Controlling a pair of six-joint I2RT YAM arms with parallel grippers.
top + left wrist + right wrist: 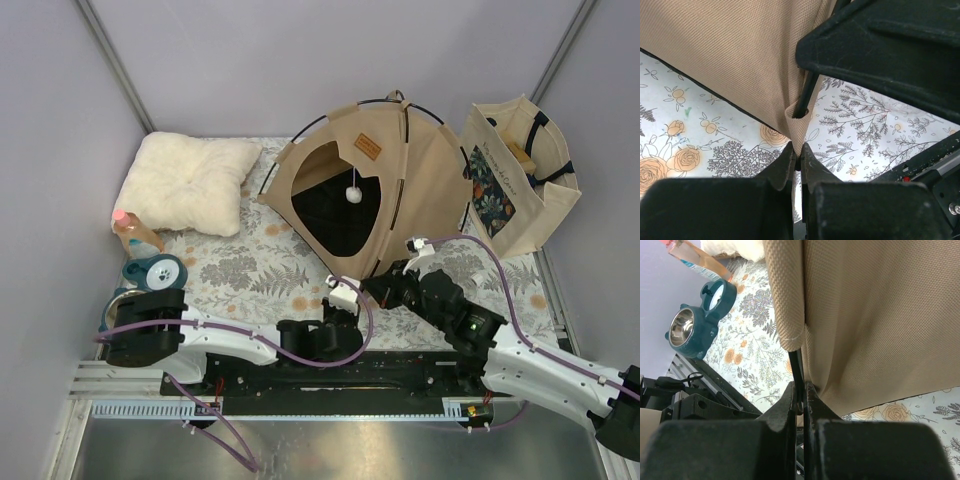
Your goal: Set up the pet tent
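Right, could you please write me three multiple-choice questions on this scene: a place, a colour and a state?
1. The bag stands where? A) right of the tent B) inside the tent C) on the cushion
2. The pom-pom in the doorway is: A) black B) white C) blue
3. The right gripper is: A) wide open B) shut on the tent's pole C) holding a bowl
Answers: 1 A, it stands beside the tent's right wall; 2 B, it hangs white against the dark lining; 3 B, it clamps the thin black pole.
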